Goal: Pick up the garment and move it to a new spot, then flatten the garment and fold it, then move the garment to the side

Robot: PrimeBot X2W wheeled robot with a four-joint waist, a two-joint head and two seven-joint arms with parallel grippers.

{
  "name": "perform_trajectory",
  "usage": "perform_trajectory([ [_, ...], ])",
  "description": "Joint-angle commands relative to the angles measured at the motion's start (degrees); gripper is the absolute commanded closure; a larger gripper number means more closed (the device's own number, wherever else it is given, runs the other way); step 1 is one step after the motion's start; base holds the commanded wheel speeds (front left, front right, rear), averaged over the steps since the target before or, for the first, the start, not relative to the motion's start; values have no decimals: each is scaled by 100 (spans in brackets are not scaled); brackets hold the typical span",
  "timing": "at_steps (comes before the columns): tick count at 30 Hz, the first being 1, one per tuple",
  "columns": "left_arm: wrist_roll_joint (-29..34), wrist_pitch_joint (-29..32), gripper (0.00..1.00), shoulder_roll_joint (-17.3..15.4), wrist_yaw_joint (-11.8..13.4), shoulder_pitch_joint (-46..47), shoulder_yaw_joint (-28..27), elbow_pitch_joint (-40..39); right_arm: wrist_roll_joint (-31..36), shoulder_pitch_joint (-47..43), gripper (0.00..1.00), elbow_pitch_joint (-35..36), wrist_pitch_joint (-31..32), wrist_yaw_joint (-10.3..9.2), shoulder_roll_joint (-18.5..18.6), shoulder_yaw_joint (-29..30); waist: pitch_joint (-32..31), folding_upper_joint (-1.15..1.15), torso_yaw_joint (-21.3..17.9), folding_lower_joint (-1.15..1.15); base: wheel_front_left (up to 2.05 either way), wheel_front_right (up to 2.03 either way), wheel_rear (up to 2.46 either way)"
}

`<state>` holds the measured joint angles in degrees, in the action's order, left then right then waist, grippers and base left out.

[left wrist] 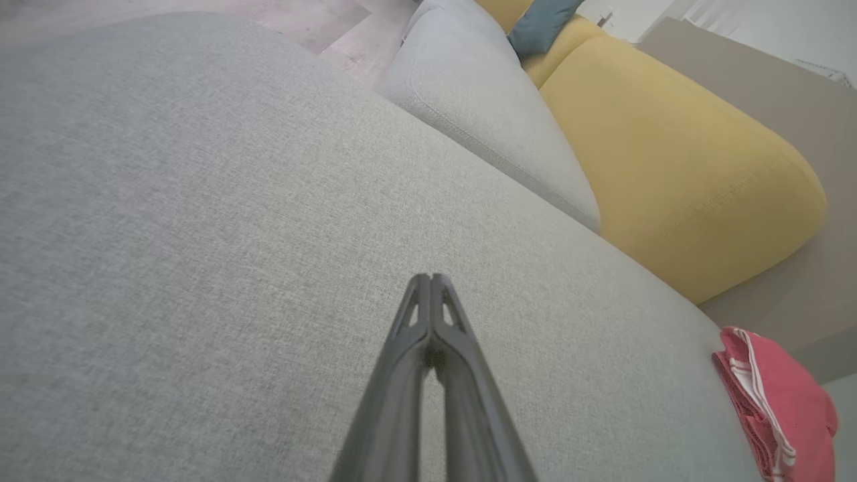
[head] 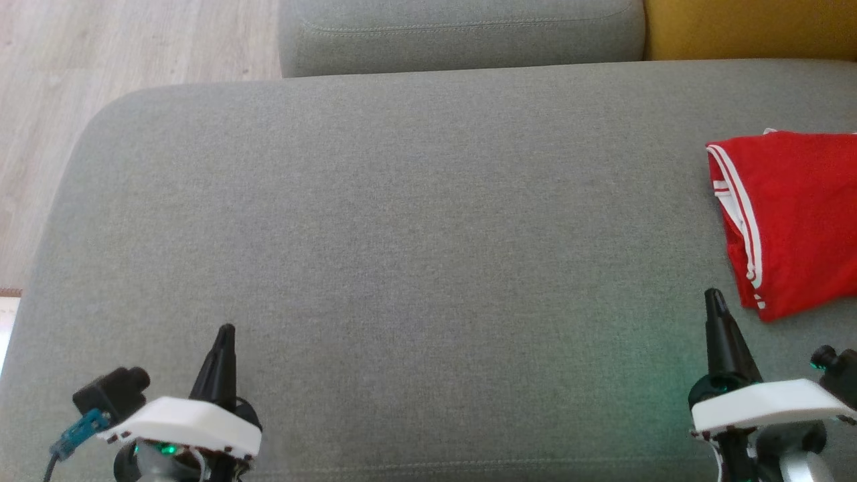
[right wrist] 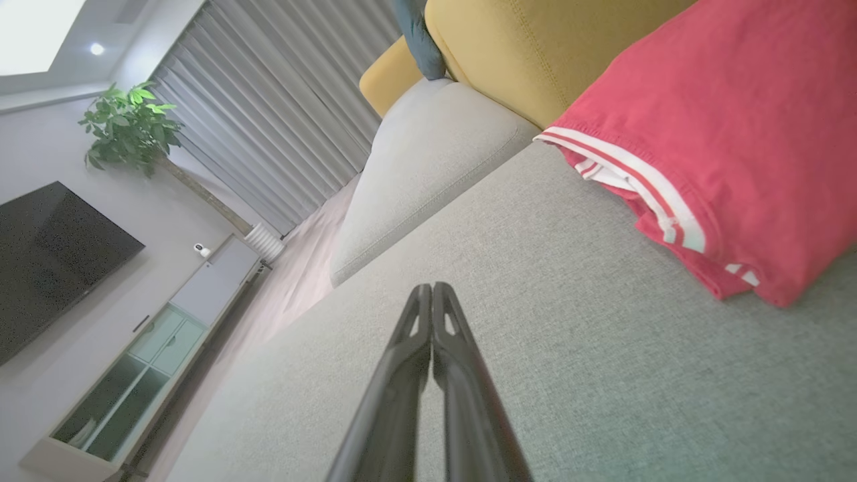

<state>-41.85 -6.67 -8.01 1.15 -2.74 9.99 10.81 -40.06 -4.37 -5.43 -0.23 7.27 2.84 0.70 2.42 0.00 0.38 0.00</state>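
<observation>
Fingers of L gripper (head: 227, 331), R gripper (head: 714, 294) pressed shut, empty, low over cushion (head: 402, 234); garment (head: 797, 214) near R.

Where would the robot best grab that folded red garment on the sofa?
Probably the white-striped edge of the red garment, approached by the right tool from the middle of the grey cushion. The folded layers stack there, slightly raised, and that shut tool sits nearest.
</observation>
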Motion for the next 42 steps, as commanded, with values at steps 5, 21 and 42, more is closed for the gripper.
perform_trajectory([
  [5,-450,82,100,6,-90,366,-257,-131,-486,335,100,97,31,9,137,12,-16,0,-3,0,0,0,0],
  [21,-1479,306,100,79,-256,474,-506,-37,-1560,484,100,-105,114,12,158,66,-61,0,-10,0,0,0,0],
  [42,-2814,613,100,185,-474,618,-848,90,-2951,681,100,-370,238,15,170,157,-119,0,-20,0,0,0,0],
])
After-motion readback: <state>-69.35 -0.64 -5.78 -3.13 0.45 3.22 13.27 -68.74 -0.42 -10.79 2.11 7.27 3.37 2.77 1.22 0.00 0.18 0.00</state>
